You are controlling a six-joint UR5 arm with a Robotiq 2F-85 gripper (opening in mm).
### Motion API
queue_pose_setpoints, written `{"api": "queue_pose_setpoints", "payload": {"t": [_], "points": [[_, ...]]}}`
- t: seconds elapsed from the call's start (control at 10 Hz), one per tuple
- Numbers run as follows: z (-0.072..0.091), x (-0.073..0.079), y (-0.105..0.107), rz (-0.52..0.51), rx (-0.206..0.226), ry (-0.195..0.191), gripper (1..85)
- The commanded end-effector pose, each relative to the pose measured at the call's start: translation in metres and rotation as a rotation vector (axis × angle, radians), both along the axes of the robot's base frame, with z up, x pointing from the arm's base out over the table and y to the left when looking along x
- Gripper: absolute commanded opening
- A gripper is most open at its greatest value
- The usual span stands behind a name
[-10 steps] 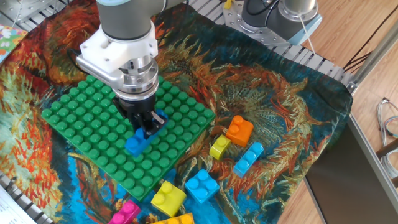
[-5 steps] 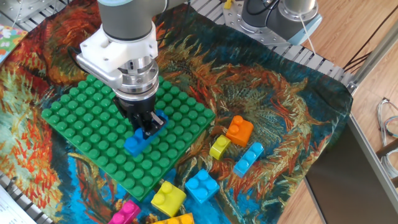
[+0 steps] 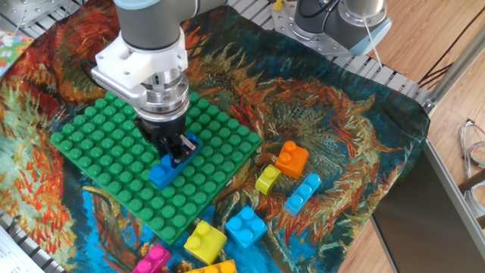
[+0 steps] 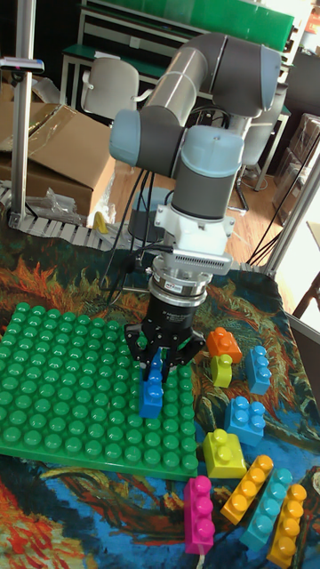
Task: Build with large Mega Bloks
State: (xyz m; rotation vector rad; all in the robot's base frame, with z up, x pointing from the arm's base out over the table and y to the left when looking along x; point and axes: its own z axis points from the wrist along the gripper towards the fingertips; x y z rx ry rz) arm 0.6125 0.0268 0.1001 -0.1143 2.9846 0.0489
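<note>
A long blue Mega Blok (image 3: 161,172) (image 4: 152,392) is held slantwise over the right part of the green baseplate (image 3: 98,144) (image 4: 62,382). My gripper (image 3: 176,152) (image 4: 158,360) points straight down with its fingers shut on the brick's upper end. Loose bricks lie on the cloth to the right of the plate: an orange one (image 3: 292,159) (image 4: 222,342), a small yellow one (image 3: 267,180), a long light blue one (image 3: 303,193) (image 4: 259,367), a square light blue one (image 3: 245,226) (image 4: 242,416), a yellow one (image 3: 204,241) (image 4: 224,453) and a pink one (image 3: 151,260) (image 4: 198,514).
A painted cloth covers the table. More long bricks, orange (image 4: 248,487), teal (image 4: 270,507) and yellow-orange (image 4: 288,524), lie at the front. A second robot's base (image 3: 341,19) stands at the back right. The table ends at a metal rail (image 3: 447,76) on the right.
The gripper and the blue brick have shifted slightly to the left over the baseplate. The loose bricks have not moved.
</note>
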Motion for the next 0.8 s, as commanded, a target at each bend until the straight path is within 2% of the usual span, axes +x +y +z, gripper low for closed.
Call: {"api": "queue_pose_setpoints", "payload": {"t": [0.0,0.2,0.5,0.7], "points": [[-0.002,0.001,-0.008,0.020,0.005,-0.002,1.3],[0.000,0.000,-0.013,0.024,0.012,0.001,1.3],[0.001,0.001,-0.006,-0.012,0.053,-0.008,1.3],[0.002,0.007,-0.003,-0.032,0.070,-0.033,1.3]]}}
